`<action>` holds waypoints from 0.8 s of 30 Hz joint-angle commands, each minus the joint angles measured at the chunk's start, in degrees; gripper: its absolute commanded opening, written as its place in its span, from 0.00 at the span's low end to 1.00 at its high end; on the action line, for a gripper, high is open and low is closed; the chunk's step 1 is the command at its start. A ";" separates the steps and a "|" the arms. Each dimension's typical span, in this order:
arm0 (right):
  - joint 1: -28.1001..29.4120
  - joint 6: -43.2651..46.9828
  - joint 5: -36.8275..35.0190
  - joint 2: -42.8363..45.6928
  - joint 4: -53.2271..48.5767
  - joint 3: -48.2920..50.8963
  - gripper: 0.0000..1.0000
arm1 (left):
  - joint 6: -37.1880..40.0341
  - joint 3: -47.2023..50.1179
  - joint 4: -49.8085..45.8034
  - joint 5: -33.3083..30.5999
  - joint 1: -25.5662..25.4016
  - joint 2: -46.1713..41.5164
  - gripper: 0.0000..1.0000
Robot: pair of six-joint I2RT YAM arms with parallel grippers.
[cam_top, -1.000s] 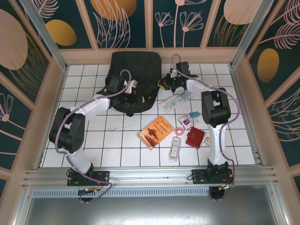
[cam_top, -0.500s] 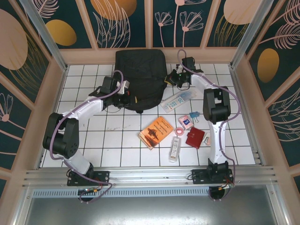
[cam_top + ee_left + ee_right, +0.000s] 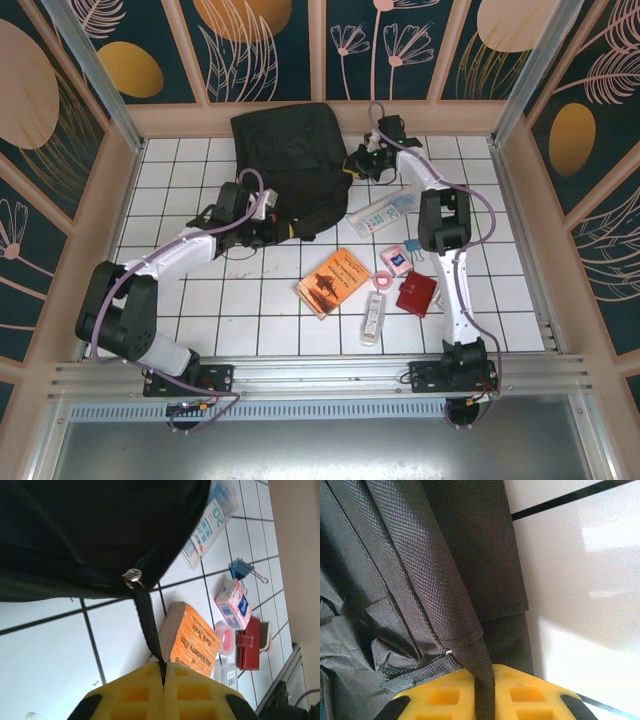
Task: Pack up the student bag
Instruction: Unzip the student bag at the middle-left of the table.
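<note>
While the black bag (image 3: pixel 290 150) lies at the table's (image 3: pixel 200 290) 12 o'clock edge, left fingers (image 3: pixel 172 677) pinch shut on its pull strap (image 3: pixel 145 612) at the bag's 7 o'clock corner; right fingers (image 3: pixel 505 682) grip a webbing strap (image 3: pixel 480 665) at 3 o'clock.

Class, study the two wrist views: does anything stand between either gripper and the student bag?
Nothing visible does. The left gripper is shut on the student bag's thin pull strap, and the right gripper has a wider strap of it between its fingers.
</note>
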State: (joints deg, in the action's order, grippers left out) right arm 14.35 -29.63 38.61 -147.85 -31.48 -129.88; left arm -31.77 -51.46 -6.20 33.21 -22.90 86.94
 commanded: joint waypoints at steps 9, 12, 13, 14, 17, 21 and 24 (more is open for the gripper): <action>5.61 1.15 9.06 -0.95 8.43 -5.84 0.37 | -6.43 1.64 8.73 6.02 -5.57 -1.74 0.00; 5.63 1.01 9.97 -1.05 7.39 -7.39 0.49 | -8.60 1.04 11.89 6.48 -6.91 -0.31 0.00; 5.41 1.46 8.78 -0.62 6.07 -7.74 0.53 | -9.12 0.84 12.55 6.04 -7.15 0.17 0.00; 5.05 2.19 7.36 0.01 4.79 -7.66 0.58 | -9.62 0.75 13.22 5.56 -7.12 0.46 0.00; 3.57 2.96 -3.46 5.69 1.59 -2.70 0.67 | -10.36 -0.70 13.84 3.70 -7.16 1.12 0.00; 2.33 0.54 -13.27 18.73 4.51 12.42 0.67 | -10.94 -3.84 13.17 3.40 -7.16 2.94 0.00; 2.37 -4.02 -17.86 26.81 3.68 21.24 0.62 | -11.43 -3.91 13.37 3.63 -7.15 3.22 0.00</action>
State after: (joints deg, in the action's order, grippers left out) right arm 16.53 -29.95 27.99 -130.85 -27.68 -113.30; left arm -41.93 -53.58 4.60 36.56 -29.91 89.76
